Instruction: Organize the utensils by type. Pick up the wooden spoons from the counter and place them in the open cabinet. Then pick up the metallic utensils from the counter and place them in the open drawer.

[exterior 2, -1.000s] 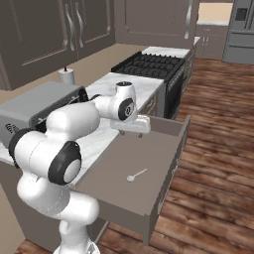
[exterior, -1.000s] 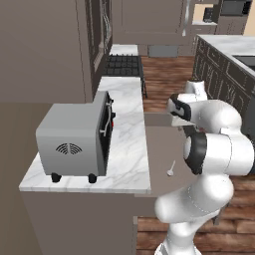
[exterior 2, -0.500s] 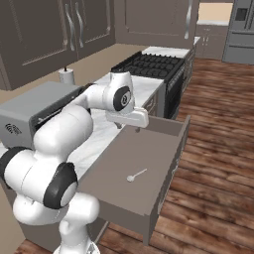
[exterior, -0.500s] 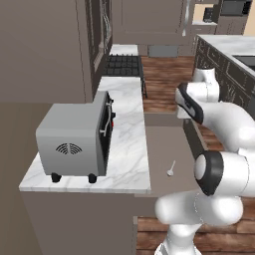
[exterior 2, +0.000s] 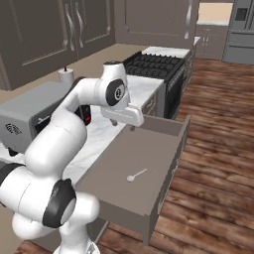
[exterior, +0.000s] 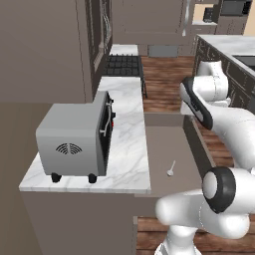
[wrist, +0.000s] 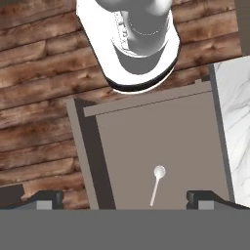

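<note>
The drawer [exterior 2: 171, 154] stands pulled out from under the white marble counter [exterior: 128, 137]. One slim metal spoon [exterior 2: 136, 175] lies on its flat taupe bottom [wrist: 146, 132]; it also shows in the left base view [exterior: 171, 168] and in the hand view [wrist: 156, 183]. My gripper [exterior 2: 130, 124] hangs above the drawer, nearer its front panel than the counter edge. In the hand view the gripper [wrist: 124, 200] looks straight down into the drawer, open wide with nothing between its fingertips [wrist: 46, 197]. The wooden spoons are out of view. I cannot tell which cabinet is the open one.
A grey toaster oven [exterior: 74, 137] takes up the near end of the counter, with a white roll [exterior 2: 64, 75] behind it. A black stove [exterior 2: 154, 64] follows further along. Wooden floor [exterior 2: 213, 149] lies beside the drawer, and a dark island [exterior: 229, 47] stands across the aisle.
The arm's elbow has swung down and back while the hand rose and drew back over the drawer's front part. The spoon lies unmoved in the drawer, and the gripper has stayed open.
</note>
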